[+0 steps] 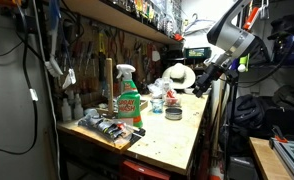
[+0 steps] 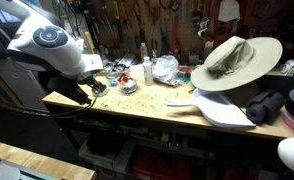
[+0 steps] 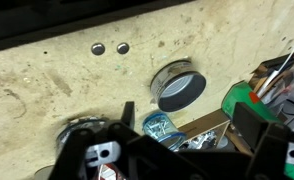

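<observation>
The fingers stand fully apart and hold nothing, poised above the worktop. The round tin rests on the worktop just ahead of them, roughly centred between the two tips and apart from both. Being round, it presents no long axis.

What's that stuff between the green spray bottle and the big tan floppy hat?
A crumpled clear plastic bag lies between the green spray bottle and the tan wide-brimmed hat; an exterior view shows it.
</observation>
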`<action>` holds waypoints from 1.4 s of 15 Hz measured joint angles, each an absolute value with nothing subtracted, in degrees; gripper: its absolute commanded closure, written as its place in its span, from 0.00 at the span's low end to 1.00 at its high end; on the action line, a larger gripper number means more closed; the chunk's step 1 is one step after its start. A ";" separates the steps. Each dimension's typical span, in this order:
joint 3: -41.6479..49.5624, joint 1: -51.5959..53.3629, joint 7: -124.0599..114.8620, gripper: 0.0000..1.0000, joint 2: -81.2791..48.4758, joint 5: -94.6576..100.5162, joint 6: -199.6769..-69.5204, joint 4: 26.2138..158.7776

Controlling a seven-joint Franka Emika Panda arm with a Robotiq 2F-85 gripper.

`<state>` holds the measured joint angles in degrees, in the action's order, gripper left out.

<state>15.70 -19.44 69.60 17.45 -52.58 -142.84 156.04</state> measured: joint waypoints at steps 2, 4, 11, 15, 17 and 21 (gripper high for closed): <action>15.20 -21.71 61.16 0.00 22.04 -43.77 -142.69 157.24; 12.58 -26.27 52.39 0.00 26.12 -36.28 -141.59 156.94; 13.18 -28.22 32.40 0.00 39.59 -22.28 -134.68 155.58; 14.89 -26.50 32.30 0.00 38.55 -21.53 -135.17 155.86; 14.89 -26.39 32.30 0.00 38.26 -21.53 -135.35 155.86; 14.89 -26.38 32.30 0.00 38.25 -21.53 -135.40 155.86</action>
<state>14.89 -26.38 32.30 38.25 -21.53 -135.40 155.86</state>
